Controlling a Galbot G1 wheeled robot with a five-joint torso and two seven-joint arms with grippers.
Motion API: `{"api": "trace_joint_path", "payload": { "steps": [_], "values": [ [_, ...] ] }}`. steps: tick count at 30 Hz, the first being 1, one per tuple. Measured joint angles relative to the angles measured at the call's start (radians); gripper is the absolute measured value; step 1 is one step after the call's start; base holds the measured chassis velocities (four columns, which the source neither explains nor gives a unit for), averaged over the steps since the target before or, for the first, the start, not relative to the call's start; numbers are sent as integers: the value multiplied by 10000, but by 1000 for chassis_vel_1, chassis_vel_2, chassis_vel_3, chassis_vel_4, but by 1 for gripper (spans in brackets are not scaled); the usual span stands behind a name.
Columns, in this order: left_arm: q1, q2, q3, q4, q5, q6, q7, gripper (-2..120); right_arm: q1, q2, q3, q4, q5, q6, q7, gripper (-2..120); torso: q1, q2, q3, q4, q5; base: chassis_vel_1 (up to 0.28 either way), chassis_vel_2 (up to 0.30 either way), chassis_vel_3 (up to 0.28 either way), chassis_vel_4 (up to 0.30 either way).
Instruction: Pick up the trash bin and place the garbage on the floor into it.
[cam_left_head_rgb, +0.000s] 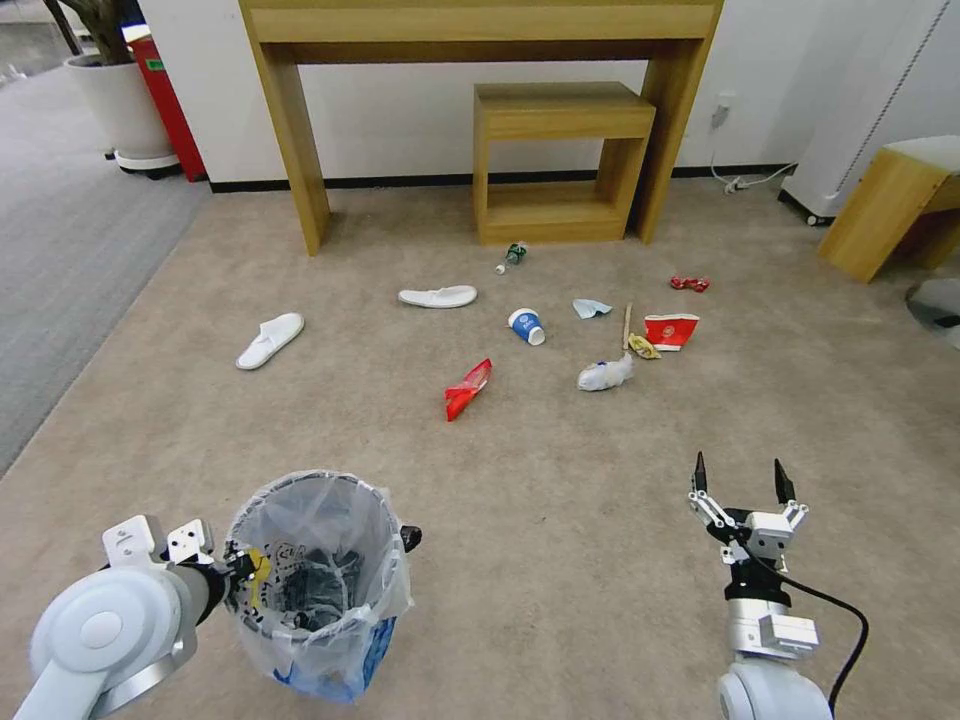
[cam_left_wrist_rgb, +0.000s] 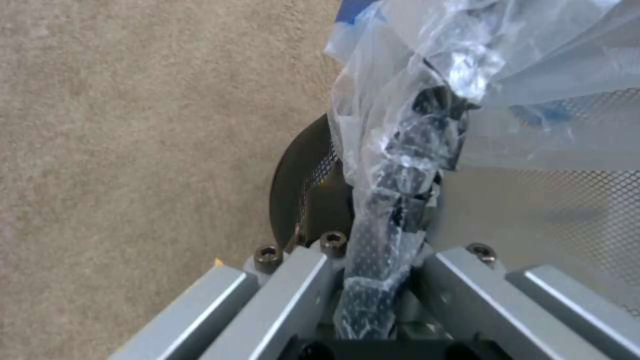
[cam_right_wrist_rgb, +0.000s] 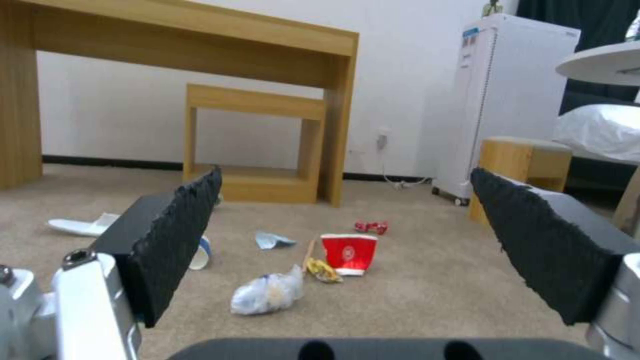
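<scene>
Two arms share the job: the left gripper (cam_left_head_rgb: 235, 580) is clamped on the rim of the trash bin (cam_left_head_rgb: 315, 585), whose bag holds only crinkled liner. Ahead of the wide-open, empty right gripper (cam_left_head_rgb: 740, 482) on the floor (cam_left_head_rgb: 560, 520) lies the garbage (cam_left_head_rgb: 605, 375), the crumpled plastic bag nearest, red cup (cam_left_head_rgb: 670, 330) beyond it.

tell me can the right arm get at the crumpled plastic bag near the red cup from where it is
Probably yes. The right gripper hangs open above bare carpet, and the crumpled plastic bag lies ahead of it with nothing in between, beside the red cup. It would need to stretch forward and down.
</scene>
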Motion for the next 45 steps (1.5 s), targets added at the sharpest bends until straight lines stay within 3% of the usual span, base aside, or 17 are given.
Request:
{"api": "trace_joint_path", "payload": {
  "steps": [45],
  "values": [
    [405,58,-296,-392,50,-1,-113,0,-53,-100,-140,289,-168,-85,-56,93,0,0,0,0,0,7,5,-4,-5]
  ]
}}
